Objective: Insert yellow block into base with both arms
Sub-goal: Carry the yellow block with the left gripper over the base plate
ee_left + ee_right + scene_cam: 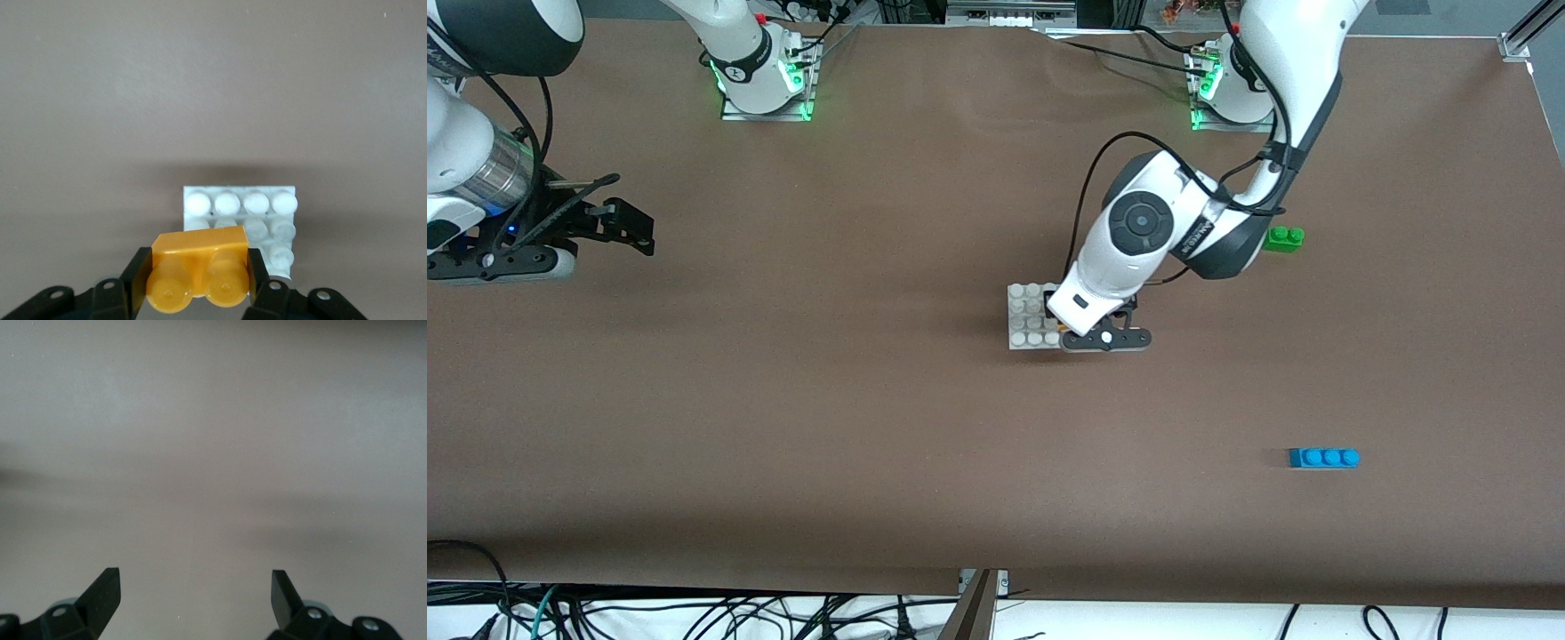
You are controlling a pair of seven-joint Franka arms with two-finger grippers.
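Orange-yellow block [198, 267] between the black left pincer's [197, 283] fingers; beneath it a white base [1032, 316] with gridded round studs, on a plain brown surface [871, 400].

Even overhead light, soft shadows on the table [871, 400]; both wrist views slightly hazy.

Yellow block [198, 267]: glossy, smooth plastic
Base [240, 213]: white plastic, duller sheen on its studs
Green brick [1285, 238]: shiny plastic
Blue brick [1323, 458]: smooth plastic
Table [827, 418]: matt brown covering, even and unpatterned
Left arm [1138, 240]: glossy white shell
Right gripper [195, 600]: matt black fingers
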